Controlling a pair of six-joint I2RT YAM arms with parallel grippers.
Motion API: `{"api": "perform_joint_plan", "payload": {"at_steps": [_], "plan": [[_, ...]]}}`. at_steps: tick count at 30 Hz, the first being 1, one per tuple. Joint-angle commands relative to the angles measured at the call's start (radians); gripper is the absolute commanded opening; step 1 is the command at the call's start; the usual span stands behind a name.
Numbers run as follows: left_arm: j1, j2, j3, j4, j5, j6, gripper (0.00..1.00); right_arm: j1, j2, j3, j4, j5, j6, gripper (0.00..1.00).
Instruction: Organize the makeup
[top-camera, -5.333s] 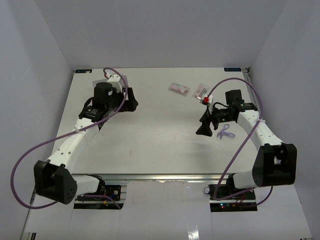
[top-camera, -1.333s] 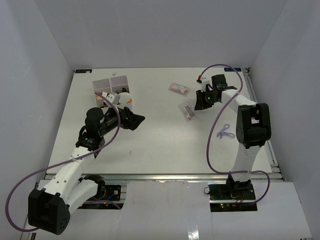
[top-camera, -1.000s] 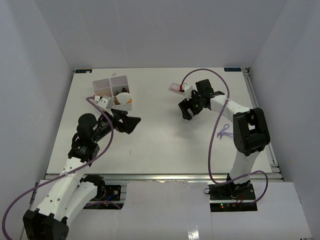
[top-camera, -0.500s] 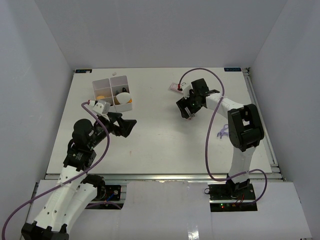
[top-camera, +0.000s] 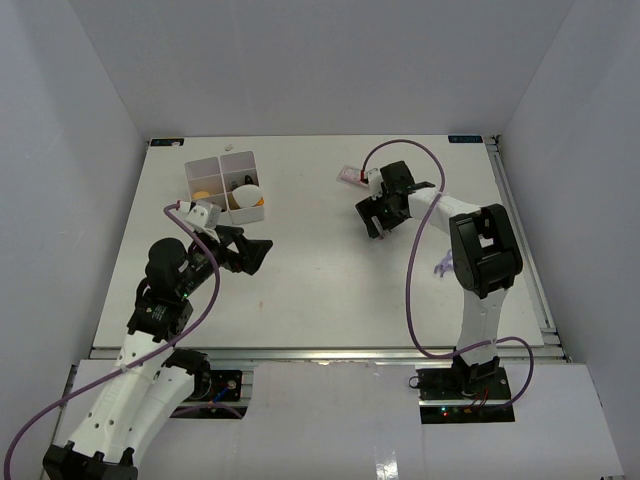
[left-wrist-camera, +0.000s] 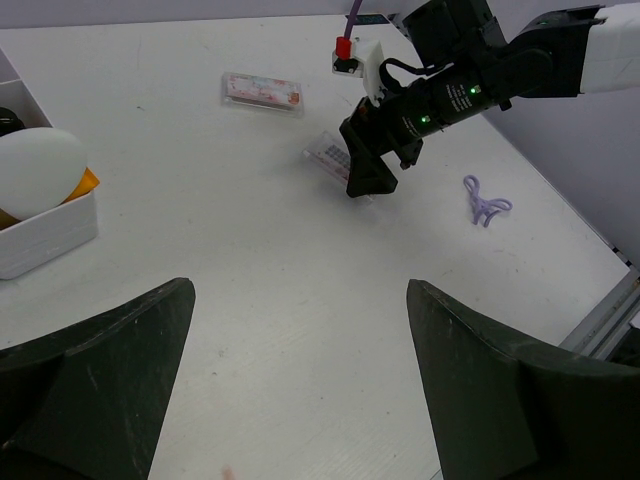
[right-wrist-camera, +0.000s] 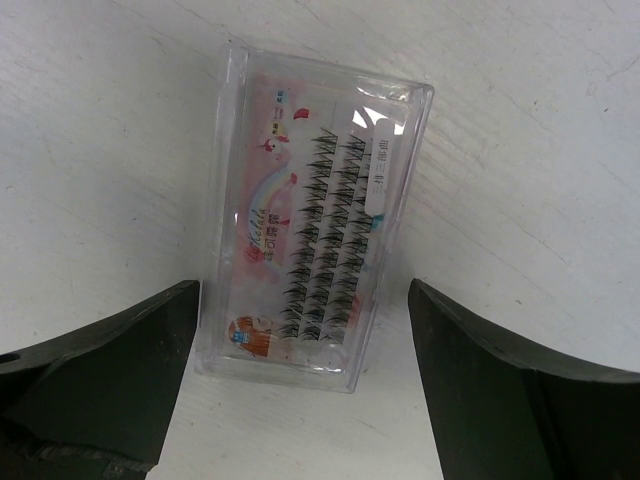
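The clear flat plastic packet (right-wrist-camera: 312, 262), a strip of black false lashes on a pink rainbow-printed card, lies face up on the white table (top-camera: 320, 290), right of centre and toward the far side. The right gripper (right-wrist-camera: 302, 300) points down at a tilt over it with its jaws wide apart, one dark finger on each long side. That straddling pose suits a thin, flat thing: the fingers probably have to come down past the edges and pinch across its width, since there is nothing to grasp from above. Whether the fingertips already touch the table I cannot tell. Nothing is clamped yet. A second clear packet (top-camera: 350, 175) lies just beyond, nearer the far edge and apart from the first, so it should not foul the pinch. Well away at the far left stands the white compartmented box (top-camera: 222, 168), the likely destination. It already holds a beige egg-shaped sponge (left-wrist-camera: 36, 170) resting on something orange. The left gripper (left-wrist-camera: 300, 290) hangs above bare table near that box, its jaws spread and empty. It looks parked clear of the box opening, leaving room for a delivery. A small purple loop (top-camera: 450, 265) lies off to the right, beside the right arm.
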Motion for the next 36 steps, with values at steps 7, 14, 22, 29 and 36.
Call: {"api": "perform_joint_plan", "payload": {"at_steps": [7, 14, 22, 29, 36], "plan": [[0.003, 0.037, -0.008, 0.046, 0.083, -0.062, 0.98, 0.000, 0.023, 0.006, -0.002, -0.001, 0.016, 0.81], [0.003, 0.109, 0.019, 0.107, 0.161, -0.209, 0.97, -0.021, 0.014, 0.017, -0.054, -0.123, 0.007, 0.41], [0.003, 0.271, 0.054, 0.172, 0.149, -0.479, 0.93, -0.022, -0.176, -0.082, -0.019, -0.297, -0.085, 0.22], [-0.031, 0.520, 0.155, 0.185, 0.111, -0.683, 0.90, -0.019, -0.411, -0.240, 0.056, -0.532, -0.181, 0.18], [-0.140, 0.741, 0.312, 0.178, 0.036, -0.756, 0.89, 0.040, -0.517, -0.287, 0.071, -0.573, -0.213, 0.18]]}}
